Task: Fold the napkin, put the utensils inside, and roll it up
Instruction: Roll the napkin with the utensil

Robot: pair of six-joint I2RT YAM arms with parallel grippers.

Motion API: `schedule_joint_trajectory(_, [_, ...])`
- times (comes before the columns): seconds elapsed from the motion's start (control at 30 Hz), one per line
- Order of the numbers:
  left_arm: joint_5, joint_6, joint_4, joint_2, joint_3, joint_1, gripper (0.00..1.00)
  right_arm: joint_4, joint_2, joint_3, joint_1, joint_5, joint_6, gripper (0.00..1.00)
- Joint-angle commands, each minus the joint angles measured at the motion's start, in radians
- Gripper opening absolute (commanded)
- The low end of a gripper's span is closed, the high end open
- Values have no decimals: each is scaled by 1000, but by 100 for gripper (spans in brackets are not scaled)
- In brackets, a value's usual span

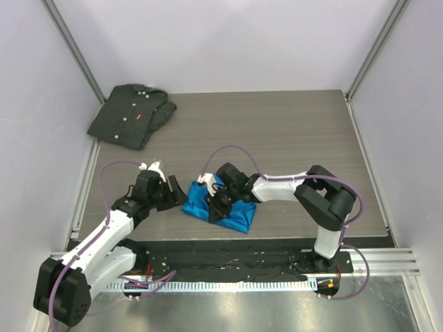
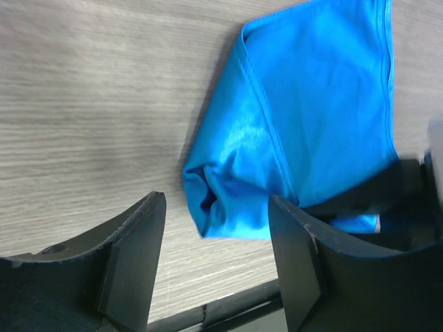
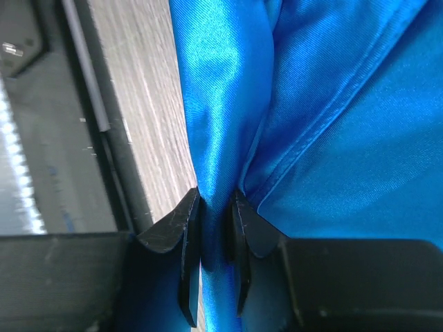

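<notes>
The bright blue napkin (image 1: pixel 234 211) lies folded and partly bunched near the table's front edge. My right gripper (image 1: pixel 219 207) is over its near side, shut on a rolled fold of the napkin (image 3: pixel 214 173). My left gripper (image 1: pixel 173 194) hovers just left of the cloth, open, with nothing between its fingers (image 2: pixel 135 249); the napkin's bunched end (image 2: pixel 221 200) lies just beyond the jaws. In the left wrist view the napkin (image 2: pixel 318 117) spreads up and to the right. The utensils are out of view.
A dark grey-black buttoned shirt (image 1: pixel 131 114) lies crumpled at the back left corner. The wooden table (image 1: pixel 291 131) is bounded by white walls. Its black front edge strip (image 2: pixel 228 311) runs in front of my left gripper.
</notes>
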Motion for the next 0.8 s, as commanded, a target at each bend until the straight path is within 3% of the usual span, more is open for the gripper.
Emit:
schedule_joint_trajectory(0.0, [72, 12, 99, -18, -30, 1, 62, -31, 74, -28, -50, -173, 58, 13])
schedule_joint_trajectory(0.23, [123, 15, 209, 54, -53, 3, 53, -57, 160, 11, -106, -267, 77, 10])
schedule_joint_trajectory(0.57, [129, 18, 291, 156, -78, 3, 41, -78, 205, 35, -116, -271, 72, 10])
schedule_joint_trajectory(0.67, [129, 15, 305, 188, -88, 3, 32, -81, 208, 38, -119, -265, 72, 10])
schedule_joint_trajectory(0.77, [129, 18, 303, 217, -90, 3, 8, -86, 191, 38, -117, -239, 75, 13])
